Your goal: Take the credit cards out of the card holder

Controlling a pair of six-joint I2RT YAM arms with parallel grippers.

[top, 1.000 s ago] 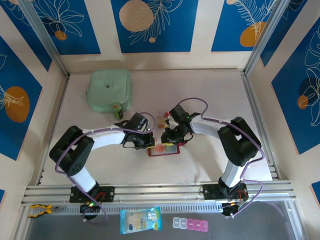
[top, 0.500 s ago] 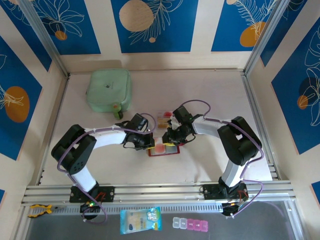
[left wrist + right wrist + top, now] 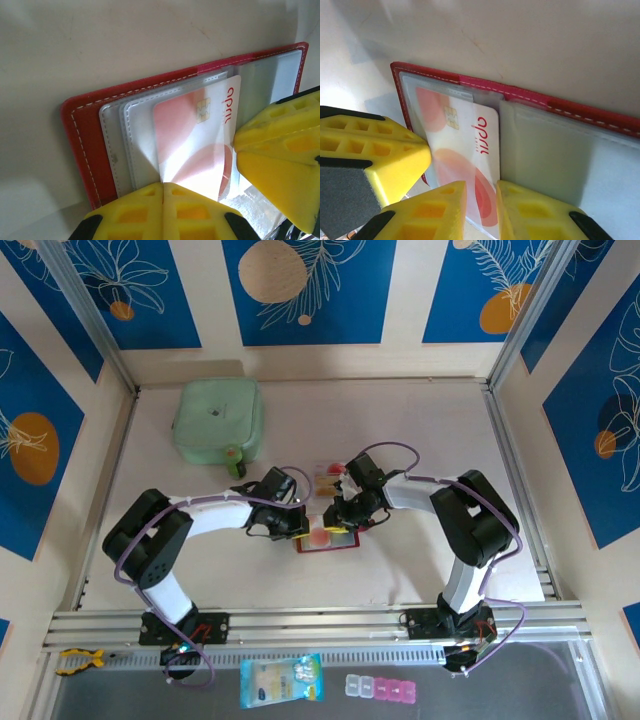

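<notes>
The red card holder (image 3: 325,541) lies open on the table between the two arms. Its clear pockets (image 3: 137,135) face up. A pink-red credit card (image 3: 195,135) with a chip sticks partway out of one pocket. My left gripper (image 3: 167,186) is shut, its tips pressed against the clear pocket's edge beside the card. My right gripper (image 3: 481,200) has its jaws a narrow gap apart, with the tips over the card's (image 3: 470,140) free end, which shows face-up in the gap. Other credit cards (image 3: 325,478), yellow-orange, lie on the table just behind the holder.
A pale green pouch (image 3: 218,420) sits at the back left. A blue packet (image 3: 282,680) and a row of small pink-and-clear boxes (image 3: 380,688) lie in front of the arm bases. Rails and walls bound the table on all sides.
The right arm's wrist has shifted slightly. The left arm, the holder and the card look unchanged.
</notes>
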